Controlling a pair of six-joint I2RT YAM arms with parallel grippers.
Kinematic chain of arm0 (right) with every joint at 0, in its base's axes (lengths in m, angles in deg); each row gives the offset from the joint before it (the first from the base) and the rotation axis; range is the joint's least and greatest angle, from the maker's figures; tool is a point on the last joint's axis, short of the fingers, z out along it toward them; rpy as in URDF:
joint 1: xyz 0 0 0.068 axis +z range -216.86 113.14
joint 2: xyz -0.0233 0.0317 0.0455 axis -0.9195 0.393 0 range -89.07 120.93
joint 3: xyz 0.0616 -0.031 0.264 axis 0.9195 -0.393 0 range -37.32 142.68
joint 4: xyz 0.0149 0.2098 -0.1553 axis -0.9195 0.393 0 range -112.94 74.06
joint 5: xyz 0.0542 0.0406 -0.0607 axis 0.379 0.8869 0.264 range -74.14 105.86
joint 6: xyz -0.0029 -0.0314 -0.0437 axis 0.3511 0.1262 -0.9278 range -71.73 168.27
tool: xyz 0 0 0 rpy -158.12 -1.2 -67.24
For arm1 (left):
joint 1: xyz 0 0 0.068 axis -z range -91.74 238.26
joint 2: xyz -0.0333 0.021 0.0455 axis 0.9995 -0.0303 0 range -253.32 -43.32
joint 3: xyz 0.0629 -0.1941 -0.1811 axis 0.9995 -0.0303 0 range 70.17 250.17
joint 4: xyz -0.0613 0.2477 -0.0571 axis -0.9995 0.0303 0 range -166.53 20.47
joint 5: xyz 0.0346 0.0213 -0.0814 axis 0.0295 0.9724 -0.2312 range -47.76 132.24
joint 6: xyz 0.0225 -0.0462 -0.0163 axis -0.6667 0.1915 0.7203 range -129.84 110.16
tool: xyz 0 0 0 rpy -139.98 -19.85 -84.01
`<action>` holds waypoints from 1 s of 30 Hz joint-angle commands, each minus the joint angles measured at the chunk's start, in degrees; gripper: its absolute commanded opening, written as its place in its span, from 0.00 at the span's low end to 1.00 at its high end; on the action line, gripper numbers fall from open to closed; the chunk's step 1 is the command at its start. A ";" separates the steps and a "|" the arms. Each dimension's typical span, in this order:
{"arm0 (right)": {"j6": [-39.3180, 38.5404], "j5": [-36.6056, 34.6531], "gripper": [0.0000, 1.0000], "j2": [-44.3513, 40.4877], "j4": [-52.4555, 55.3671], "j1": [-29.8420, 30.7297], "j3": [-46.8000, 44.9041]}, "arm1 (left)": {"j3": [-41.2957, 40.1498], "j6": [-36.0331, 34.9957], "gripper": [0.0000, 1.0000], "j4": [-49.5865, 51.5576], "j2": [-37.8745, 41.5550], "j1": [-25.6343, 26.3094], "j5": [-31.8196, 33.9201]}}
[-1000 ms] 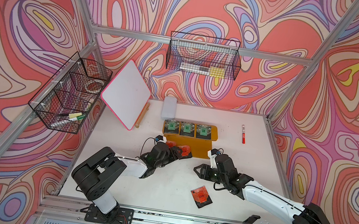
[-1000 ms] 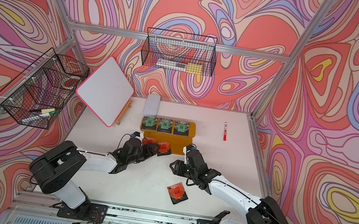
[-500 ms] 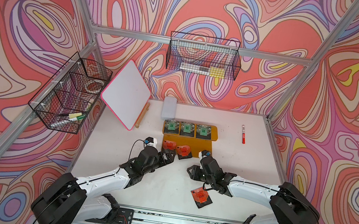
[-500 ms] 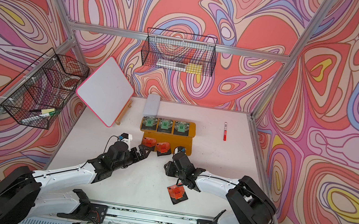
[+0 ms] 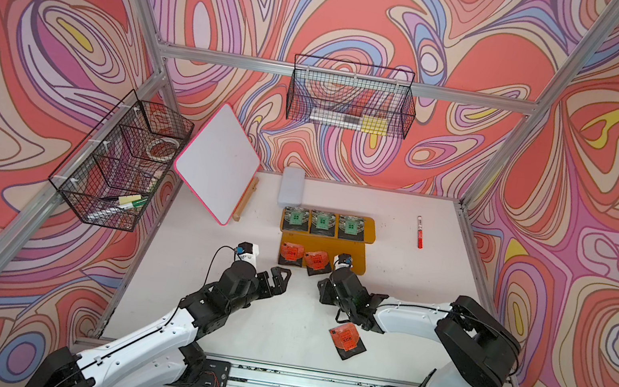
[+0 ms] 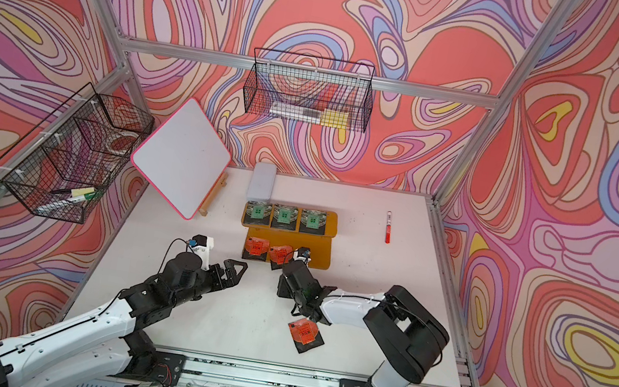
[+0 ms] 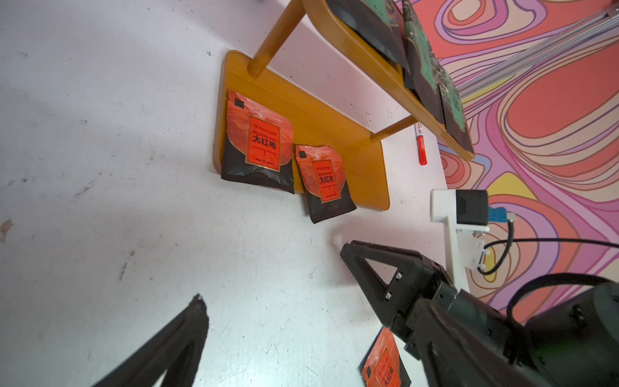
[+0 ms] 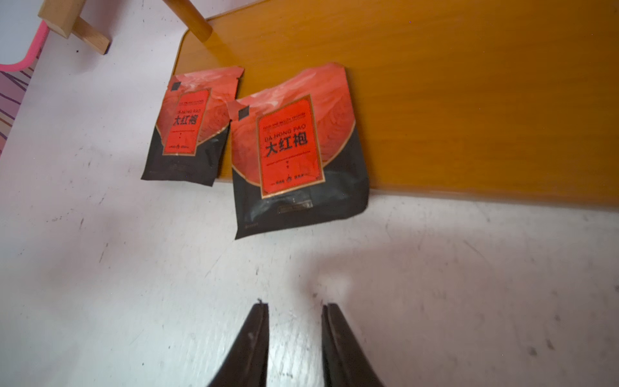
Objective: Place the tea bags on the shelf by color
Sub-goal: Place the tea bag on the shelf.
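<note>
Sachets (image 5: 321, 222): three green, three orange-red

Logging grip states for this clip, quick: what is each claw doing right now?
Left claw: open wide, empty.
Right claw: slightly open, holding nothing.

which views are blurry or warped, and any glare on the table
Right wrist view: the right fingers are soft-edged, out of focus, and a small bright glare patch sits on the table near their tips. Left wrist view: wide-angle warp seems to bow the shelf edge, yet the orange sachet print is sharp. Both top views: crisp, evenly lit.
</note>
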 commanded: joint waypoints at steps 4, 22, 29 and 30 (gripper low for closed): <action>-1.82 -4.36 0.26 2.96 0.92 0.36 2.76 | -1.42 -1.79 0.99 3.85 1.23 0.12 1.89; -1.99 -5.50 0.21 10.25 3.85 0.35 8.79 | -2.22 -2.06 0.99 3.85 0.86 0.13 2.43; -1.91 -6.05 0.20 11.52 4.99 0.32 10.79 | -2.65 -2.06 1.00 3.76 1.23 0.13 2.60; -1.90 -6.02 0.20 11.67 5.24 0.34 11.08 | -2.73 -2.06 0.99 3.87 1.29 0.13 2.61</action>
